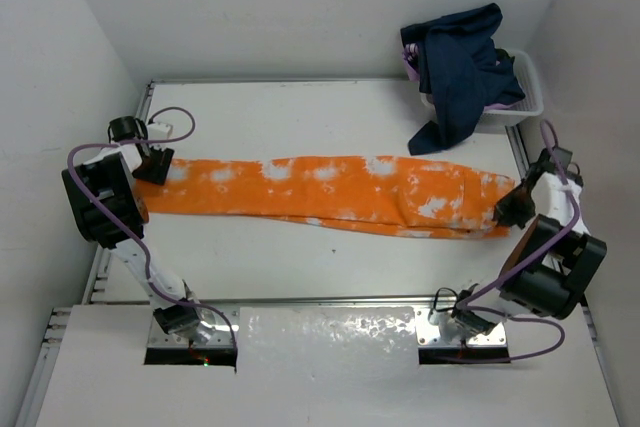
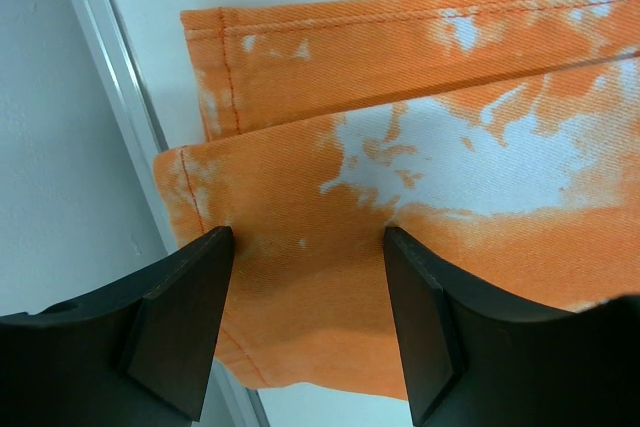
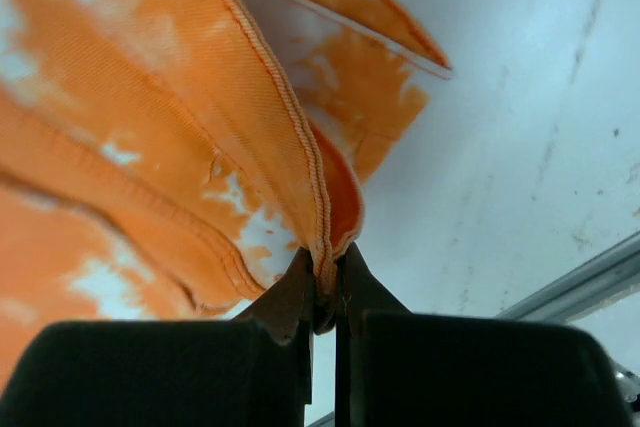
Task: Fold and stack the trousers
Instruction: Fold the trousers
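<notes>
With the right jaws clamped shut on a doubled, stitched edge of the trousers [image 3: 150,97], the cloth standing up in a ridge above the table [image 3: 520,97]. With the left jaws apart, both fingers just in from a hemmed leg end, tips down at the orange cloth, nothing pinched between them. Stretched in a long band across the middle of the table, one leg lying over the other, cuffs at the left edge, waist at the right. Splotched white on bright orange along the whole length. Beyond the waist end, in the far right corner, a white basket [image 1: 533,87] heaped with dark blue clothes [image 1: 465,67], one piece spilling over the near side onto the table, near the trousers.
</notes>
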You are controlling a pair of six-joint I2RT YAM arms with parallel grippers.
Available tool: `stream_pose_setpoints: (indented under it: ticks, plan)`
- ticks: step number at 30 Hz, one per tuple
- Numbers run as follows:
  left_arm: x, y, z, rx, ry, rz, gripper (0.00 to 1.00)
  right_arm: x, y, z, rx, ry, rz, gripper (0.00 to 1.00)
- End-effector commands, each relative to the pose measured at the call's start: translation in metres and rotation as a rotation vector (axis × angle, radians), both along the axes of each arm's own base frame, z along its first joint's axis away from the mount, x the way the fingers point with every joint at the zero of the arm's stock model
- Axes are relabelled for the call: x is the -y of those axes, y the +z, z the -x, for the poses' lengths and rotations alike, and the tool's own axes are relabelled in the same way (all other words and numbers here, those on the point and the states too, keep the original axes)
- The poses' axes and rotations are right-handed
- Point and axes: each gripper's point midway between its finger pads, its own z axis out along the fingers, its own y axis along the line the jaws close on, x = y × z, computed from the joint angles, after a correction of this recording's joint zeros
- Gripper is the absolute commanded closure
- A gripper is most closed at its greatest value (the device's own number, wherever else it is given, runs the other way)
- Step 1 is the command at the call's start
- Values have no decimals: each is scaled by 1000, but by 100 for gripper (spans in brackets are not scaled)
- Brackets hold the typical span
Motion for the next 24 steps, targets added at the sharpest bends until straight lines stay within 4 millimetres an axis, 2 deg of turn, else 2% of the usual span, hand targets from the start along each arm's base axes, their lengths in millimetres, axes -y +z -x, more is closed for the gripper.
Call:
stream_pose_setpoints:
  ticks: [1, 3, 6, 13, 15, 16, 17, 19, 20, 21, 22, 23, 24]
  plan:
    - [-13, -7, 10, -34, 26, -40, 40, 18, -20, 23, -47, -83, 76, 100]
    - [-13, -7, 10, -35, 23, -43, 40, 19, -36, 36, -71, -121, 58, 100]
    - [-14, -8, 11, -39, 21, -48, 40, 26, -48, 38, -95, -127, 66, 100]
    - [-18, -7, 8, -50, 15, -66, 40, 60, -53, 48, -169, -144, 118, 100]
    - [-20, -3, 4, -35, 25, -60, 40, 60, -57, 47, -182, -120, 106, 89]
    - [-17, 0, 2, -31, 26, -44, 40, 55, -63, 49, -199, -109, 78, 70]
    - [-17, 10, -7, -1, 25, -30, 40, 51, -64, 47, -190, -100, 52, 62]
    - [-9, 22, -16, 38, 34, 40, 40, 51, -63, 45, -170, -106, 57, 51]
    - [-13, 41, -29, 84, 47, 39, 40, 51, -61, 43, -157, -103, 64, 48]
    - [-11, 51, -36, 111, 64, 65, 40, 53, -58, 40, -143, -97, 77, 41]
    - [-10, 58, -36, 110, 77, 81, 39, 55, -54, 39, -136, -89, 90, 37]
    - [-15, 79, -47, 158, 108, 86, 34, 59, -47, 35, -117, -80, 108, 36]
    - [-18, 87, -45, 163, 128, 100, 32, 59, -43, 36, -122, -70, 119, 33]
